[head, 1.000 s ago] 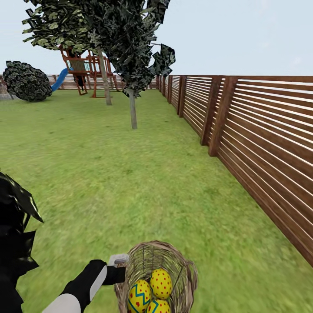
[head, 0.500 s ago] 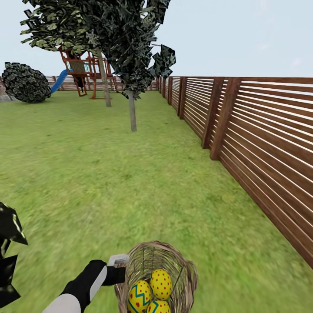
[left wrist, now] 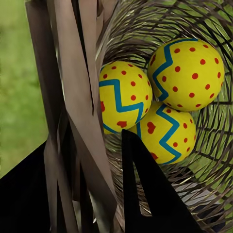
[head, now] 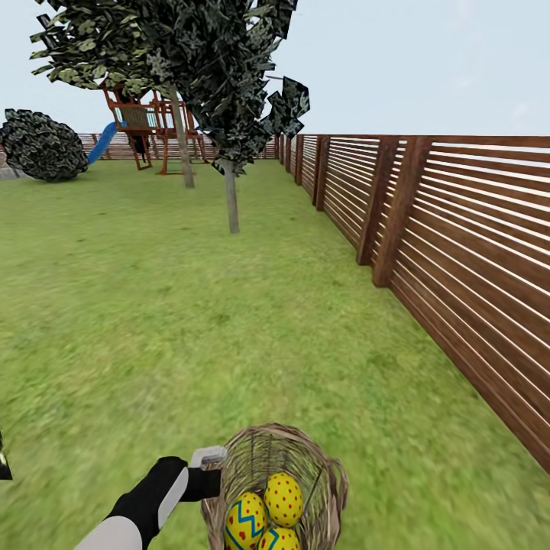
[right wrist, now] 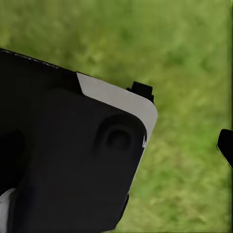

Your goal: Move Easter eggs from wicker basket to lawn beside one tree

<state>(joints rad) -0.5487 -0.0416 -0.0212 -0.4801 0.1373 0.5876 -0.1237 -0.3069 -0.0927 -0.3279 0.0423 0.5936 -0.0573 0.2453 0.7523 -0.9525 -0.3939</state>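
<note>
Wicker, brown and open-woven, formed the small round basket [head: 275, 489] at the bottom of the head view, raised above the patchy green lawn [head: 191, 321] with the left end effector [head: 208, 467] clamped on its left rim. Three yellow Easter eggs with red dots and blue zigzag bands [head: 267, 512] lay clustered inside it. Ahead stood a slim pale-trunked tree with dark angular leaves [head: 230, 195], beside a brown horizontal-slat wooden fence [head: 458, 252]; farther off were a round dark bush [head: 42, 145] and a wooden play set with a blue slide [head: 145, 126].

From the left wrist view, a dark finger [left wrist: 145, 194] sat inside the basket wall, pinching the weave, the eggs touching one another just beyond.

From the right wrist view, a black-and-white robot body part [right wrist: 73, 155] hung over blurred grass; whether the right end effector was open could not be told.
</note>
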